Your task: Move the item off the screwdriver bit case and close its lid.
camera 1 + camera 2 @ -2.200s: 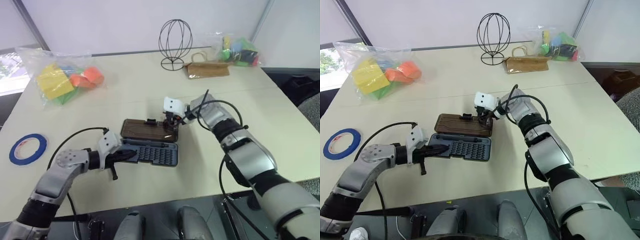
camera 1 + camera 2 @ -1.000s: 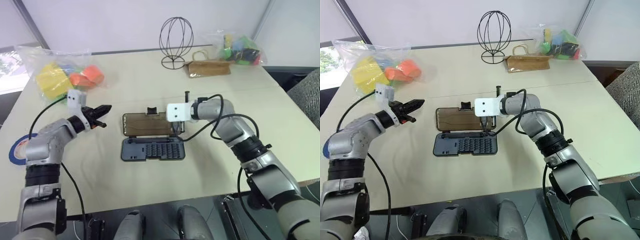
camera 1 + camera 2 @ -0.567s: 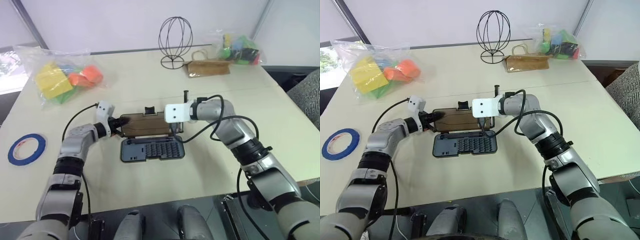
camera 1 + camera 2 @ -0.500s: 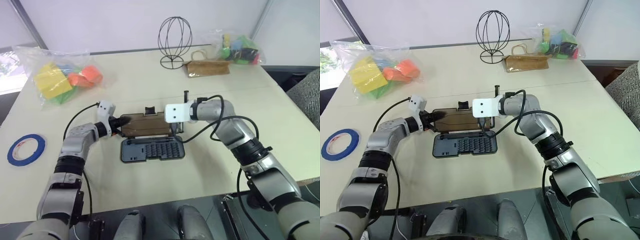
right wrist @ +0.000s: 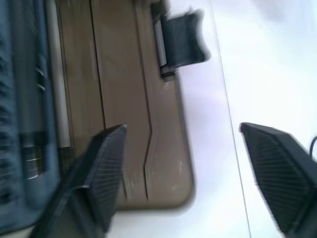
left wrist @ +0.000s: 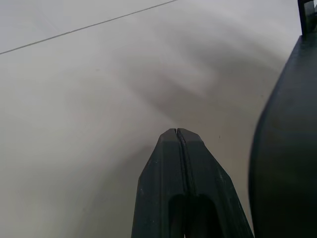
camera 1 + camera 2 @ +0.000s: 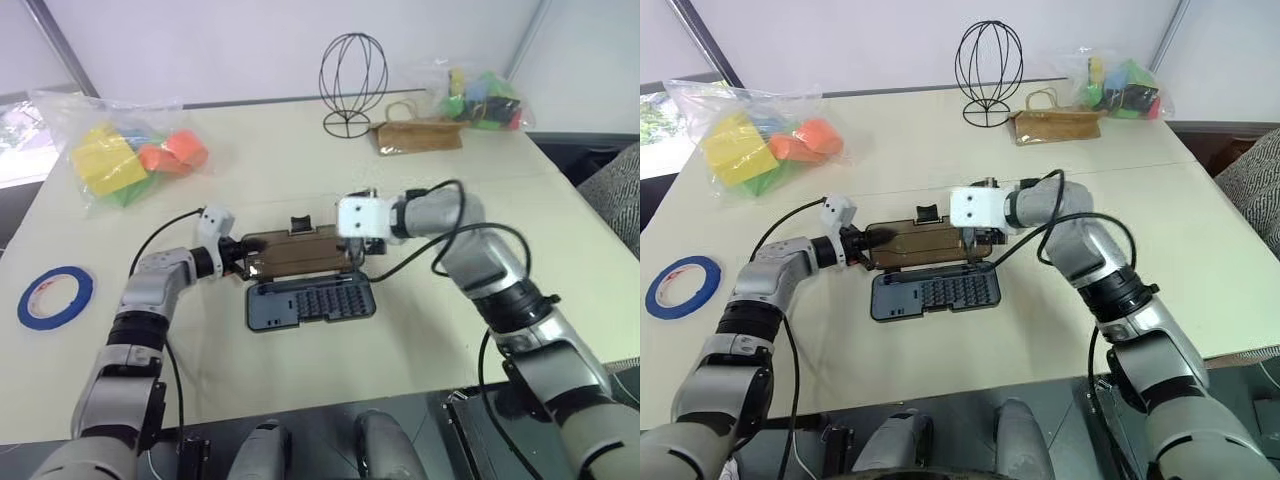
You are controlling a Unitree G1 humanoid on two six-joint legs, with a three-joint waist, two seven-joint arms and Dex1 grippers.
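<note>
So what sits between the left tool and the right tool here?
The open case's brown lid spans between the shut left tool and the open right tool, seen in the right eye view.

On the pale desk [image 7: 300,400] the screwdriver bit case [image 7: 305,280] lies open, its brown lid [image 7: 300,255] on the far side and its grey-blue tray [image 7: 310,302] nearer. The left gripper [image 7: 243,258] reaches the lid's left end. The right gripper [image 7: 357,243] hangs over the lid's right end. A blue tape roll [image 7: 55,296] lies far left, a bag of coloured blocks [image 7: 125,150] behind it. A wire ball stand [image 7: 352,85] and a brown paper bag [image 7: 418,137] stand at the back.
</note>
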